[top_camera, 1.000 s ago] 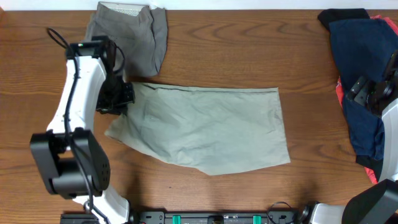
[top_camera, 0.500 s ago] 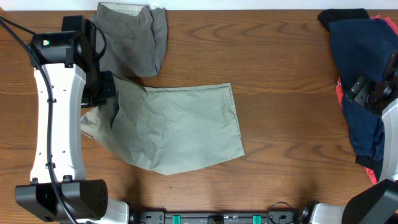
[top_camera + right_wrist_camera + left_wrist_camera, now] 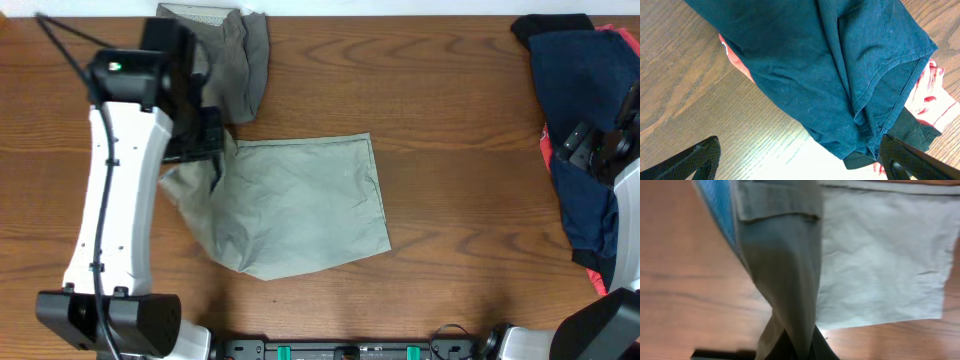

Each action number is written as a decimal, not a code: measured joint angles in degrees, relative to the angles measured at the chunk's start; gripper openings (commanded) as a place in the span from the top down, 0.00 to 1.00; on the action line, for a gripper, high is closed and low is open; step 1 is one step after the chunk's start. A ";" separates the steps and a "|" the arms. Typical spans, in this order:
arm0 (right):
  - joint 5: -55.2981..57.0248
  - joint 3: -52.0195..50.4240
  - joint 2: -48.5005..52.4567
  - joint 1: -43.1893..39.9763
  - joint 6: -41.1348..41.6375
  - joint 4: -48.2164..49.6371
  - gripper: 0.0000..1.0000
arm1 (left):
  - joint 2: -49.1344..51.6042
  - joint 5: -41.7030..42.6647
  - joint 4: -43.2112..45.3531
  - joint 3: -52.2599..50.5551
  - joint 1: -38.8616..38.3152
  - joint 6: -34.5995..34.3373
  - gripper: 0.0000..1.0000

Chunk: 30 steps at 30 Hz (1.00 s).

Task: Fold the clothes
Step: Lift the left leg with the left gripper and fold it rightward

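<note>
Now the khaki shorts (image 3: 300,205) lie left of centre on the bench (image 3: 460,110), dragged leftward from where they were spread a second ago. The left gripper (image 3: 205,140) is clamped on their left edge and lifts it into a hanging fold just below the grey shorts (image 3: 225,60). The right gripper (image 3: 800,157) hangs with its fingers wide apart over the navy pile (image 3: 575,110) at the far right. The first fold seems to be starting.

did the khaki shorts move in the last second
Yes. The khaki shorts slid left, pulled by the left gripper; their right edge is now farther from the navy pile.
</note>
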 measured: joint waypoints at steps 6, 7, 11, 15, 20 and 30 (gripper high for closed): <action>0.00 0.00 0.00 0.00 0.00 0.00 0.01 | 0.00 3.96 3.17 0.00 -5.38 -1.55 0.94; 0.00 0.00 0.00 0.00 0.00 0.00 0.01 | 0.00 4.72 3.87 0.00 -6.19 -1.73 0.94; 0.00 0.00 0.00 0.00 0.00 0.00 0.01 | 0.00 6.36 5.53 -0.22 -8.57 -3.21 0.94; 0.00 0.00 0.00 0.00 0.00 -0.02 0.01 | 0.48 7.10 6.73 -0.44 -10.51 -5.16 0.94; 0.00 0.00 0.00 0.00 0.00 0.00 0.01 | 2.21 7.28 9.33 -1.16 -13.03 -6.91 0.94; 0.02 0.00 0.00 0.00 0.00 0.00 0.01 | 4.98 7.78 18.25 -7.26 -17.66 -11.13 0.94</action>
